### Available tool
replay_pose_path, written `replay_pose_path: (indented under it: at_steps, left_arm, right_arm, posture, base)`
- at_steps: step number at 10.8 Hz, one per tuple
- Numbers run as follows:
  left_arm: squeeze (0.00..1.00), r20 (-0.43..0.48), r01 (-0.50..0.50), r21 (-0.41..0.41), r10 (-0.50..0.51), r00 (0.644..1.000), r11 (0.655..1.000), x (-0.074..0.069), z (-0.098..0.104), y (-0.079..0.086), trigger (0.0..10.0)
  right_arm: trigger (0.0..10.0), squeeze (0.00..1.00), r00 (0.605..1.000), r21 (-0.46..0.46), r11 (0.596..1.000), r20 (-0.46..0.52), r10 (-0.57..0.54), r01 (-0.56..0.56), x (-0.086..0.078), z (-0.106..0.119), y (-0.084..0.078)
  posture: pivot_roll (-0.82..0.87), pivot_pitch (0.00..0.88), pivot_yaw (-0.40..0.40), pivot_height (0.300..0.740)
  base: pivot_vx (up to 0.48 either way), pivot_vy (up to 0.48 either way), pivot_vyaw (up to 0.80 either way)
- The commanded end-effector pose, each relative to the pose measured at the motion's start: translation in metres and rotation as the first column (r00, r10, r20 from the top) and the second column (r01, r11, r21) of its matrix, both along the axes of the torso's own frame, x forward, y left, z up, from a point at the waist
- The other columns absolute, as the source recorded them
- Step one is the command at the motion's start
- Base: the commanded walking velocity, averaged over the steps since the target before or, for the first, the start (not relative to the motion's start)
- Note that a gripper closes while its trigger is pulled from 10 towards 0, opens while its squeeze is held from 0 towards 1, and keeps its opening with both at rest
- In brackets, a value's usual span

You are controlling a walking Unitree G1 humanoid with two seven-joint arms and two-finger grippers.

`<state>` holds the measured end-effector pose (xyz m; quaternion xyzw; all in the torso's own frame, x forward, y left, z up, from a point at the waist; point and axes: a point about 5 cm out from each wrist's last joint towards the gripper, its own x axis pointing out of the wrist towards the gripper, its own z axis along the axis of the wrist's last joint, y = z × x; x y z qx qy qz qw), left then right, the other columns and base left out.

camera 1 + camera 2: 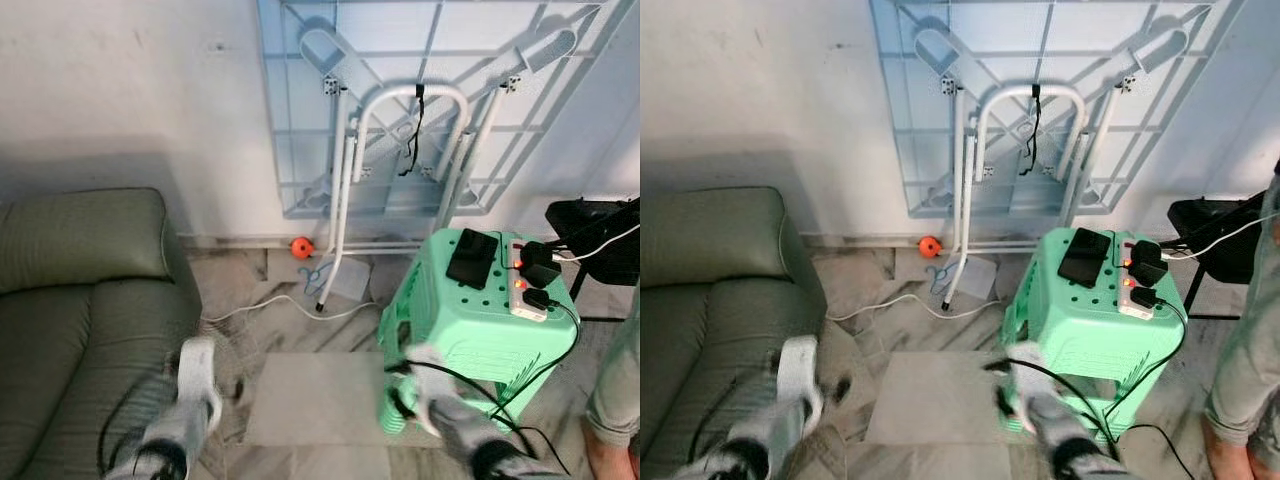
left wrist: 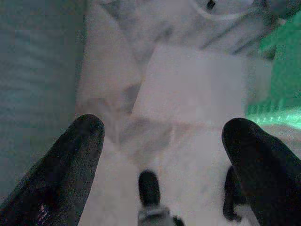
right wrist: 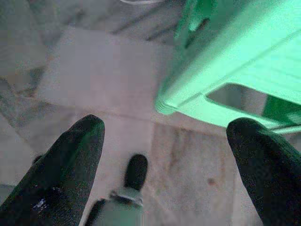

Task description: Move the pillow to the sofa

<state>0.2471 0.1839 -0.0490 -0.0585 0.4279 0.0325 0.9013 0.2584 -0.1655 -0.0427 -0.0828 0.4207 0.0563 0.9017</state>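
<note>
Green sofa (image 1: 70,290) at left, mint stool (image 1: 470,330) at right w/ power strip (image 1: 522,290); left gripper (image 2: 162,141) & right gripper (image 3: 164,141) both spread wide over marble floor (image 1: 320,400), holding nothing

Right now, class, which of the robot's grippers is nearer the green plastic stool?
Right. The right gripper hangs right beside the green stool, while the left gripper hangs by the sofa, across the floor from it.
</note>
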Motion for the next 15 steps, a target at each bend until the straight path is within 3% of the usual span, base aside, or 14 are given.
replay_pose_path:
  at_steps: [1,6,15]
  left_arm:
    - [0.0,0.002,0.003,0.019,-0.003,1.0,1.0,0.0034,0.0025,0.0019,10.0]
    - [0.0,-0.002,0.011,0.027,-0.011,1.0,1.0,0.0027,0.0022,0.003,10.0]
    - [0.0,-0.004,0.017,0.028,-0.017,1.0,0.999,0.0037,0.0028,0.0019,10.0]
  right_arm:
    - [10.0,0.0,1.0,0.025,1.0,0.004,0.004,-0.004,0.0021,0.0012,0.007]
    - [10.0,0.0,1.0,0.008,1.0,0.015,-0.001,0.001,0.0027,0.0021,0.0004]
    - [10.0,0.0,0.997,-0.024,0.996,0.006,0.081,-0.08,0.0008,0.0006,0.005]
  posture:
    - [-0.17,0.003,0.052,0.74]
    - [-0.17,0.0,0.055,0.74]
    - [-0.18,0.004,0.055,0.74]
  base:
    - [0.0,0.0,0.0]
    - [0.0,0.0,0.0]
    - [0.0,0.0,0.78]
